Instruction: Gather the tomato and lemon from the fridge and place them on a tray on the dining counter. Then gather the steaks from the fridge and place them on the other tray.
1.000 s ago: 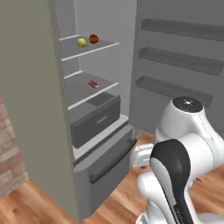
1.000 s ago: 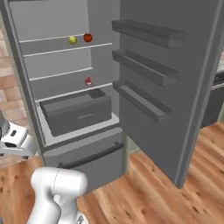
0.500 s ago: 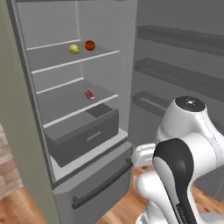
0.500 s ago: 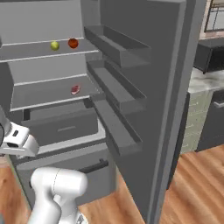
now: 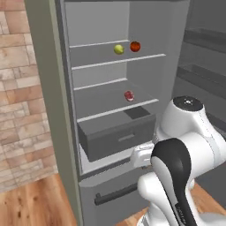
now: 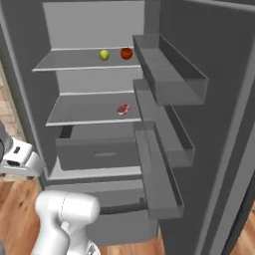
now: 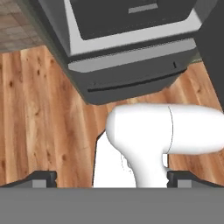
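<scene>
The grey fridge (image 5: 48,101) stands open in front of me. On its upper shelf the yellow-green lemon (image 5: 118,49) (image 6: 104,54) lies just left of the red-orange tomato (image 5: 135,46) (image 6: 126,53). One shelf lower lies a single red-pink steak (image 5: 129,96) (image 6: 123,109). My gripper (image 7: 111,178) hangs low in front of the fridge's bottom drawer front (image 7: 127,74), pointing down at the floor. It is open, its fingertips (image 7: 43,177) wide apart with nothing between them. It is far below and apart from all the food. The dining counter and trays are out of view.
The fridge door (image 6: 214,129) stands open on the right, its shelves (image 6: 169,74) jutting into the opening. A grey inner drawer (image 5: 117,137) sits under the steak's shelf. A brick wall (image 5: 17,88) is to the left. Wooden floor (image 7: 39,109) lies below.
The whole picture has shifted: the base has driven, and the fridge's inside now looks nearer and more head-on. The food has stayed on its shelves. The gripper stays open.
</scene>
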